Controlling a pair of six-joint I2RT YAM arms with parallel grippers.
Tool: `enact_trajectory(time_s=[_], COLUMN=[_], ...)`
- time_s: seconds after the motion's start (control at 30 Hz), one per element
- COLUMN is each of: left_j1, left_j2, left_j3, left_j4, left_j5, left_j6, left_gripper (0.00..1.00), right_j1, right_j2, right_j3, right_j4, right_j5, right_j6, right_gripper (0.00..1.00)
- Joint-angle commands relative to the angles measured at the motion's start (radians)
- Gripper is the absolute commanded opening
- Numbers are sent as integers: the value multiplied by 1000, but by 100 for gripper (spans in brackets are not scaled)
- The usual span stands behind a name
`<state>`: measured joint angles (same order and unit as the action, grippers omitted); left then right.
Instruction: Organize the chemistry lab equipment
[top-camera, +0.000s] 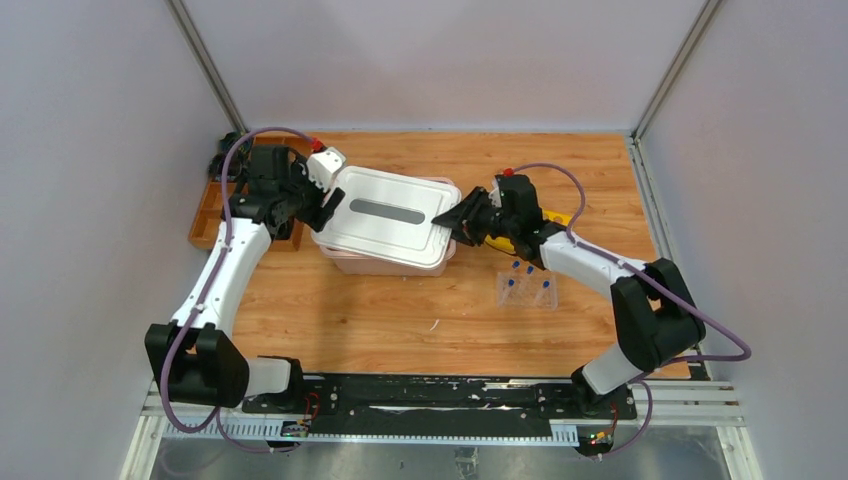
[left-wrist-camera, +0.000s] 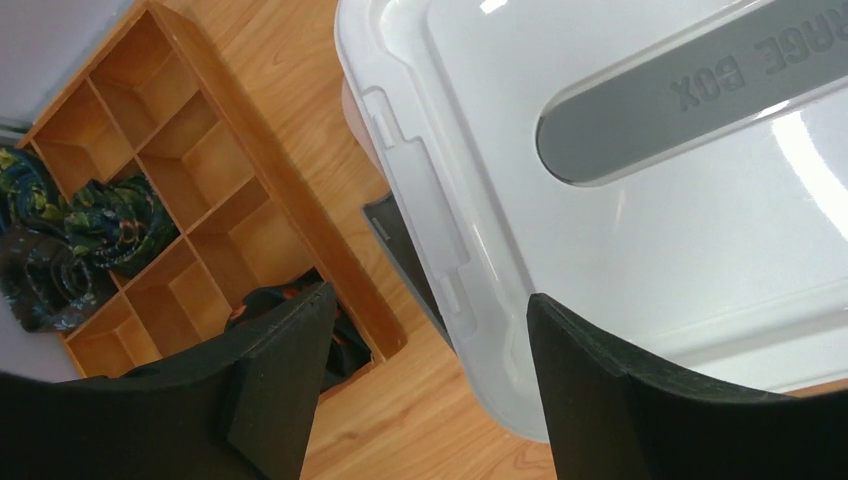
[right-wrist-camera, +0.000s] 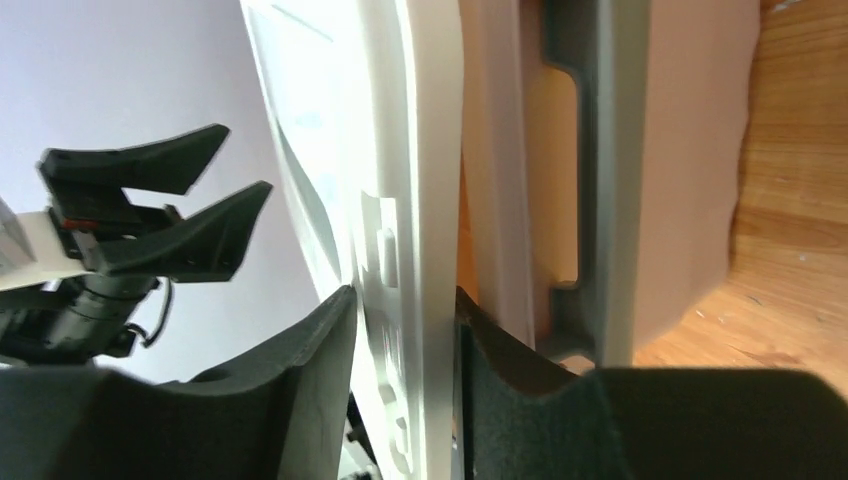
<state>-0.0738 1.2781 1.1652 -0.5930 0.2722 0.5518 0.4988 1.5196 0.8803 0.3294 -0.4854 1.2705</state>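
Overhead and wrist views, left to right. At the far left lies the brown wooden compartment tray, which is not part of your job. Your left gripper hovers over the left end of the white plastic lid, jaws spread and holding nothing. The lid sits askew on the pale pink storage box. Your right gripper is clamped on the lid's right edge, one finger on each face. Behind that wrist lies the yellow holed rack. Just in front of it, the clear vial tray stands on the table and holds small blue-capped vials. Progress is judged partial: the vials are seated, but the rack and tray remain outside the box. The box contents are hidden, and the other glassware is not visible.
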Motion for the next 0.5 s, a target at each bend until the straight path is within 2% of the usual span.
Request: enact_trajectory(time_s=[0.0,0.07,0.27,0.47], left_j1=[8,8,7,8], left_j2=[3,-2,-13,-27], left_j3=[-3,-10,-46,-74], left_j4=[58,64,88,107], left_j5=[-27,-26,-29,-49], left_j6=[-3,7,25,51], left_gripper=[75,75,74,73], right_j1=[-10,-11,-10,-9], right_j2=[18,20,31,97], right_j3=[139,197,278,392], right_j4=[-310,-439,-604,-765], right_j5=[24,57,139,139], right_j6=[-201,-263,-377,-485], right_gripper=[44,48,59,63])
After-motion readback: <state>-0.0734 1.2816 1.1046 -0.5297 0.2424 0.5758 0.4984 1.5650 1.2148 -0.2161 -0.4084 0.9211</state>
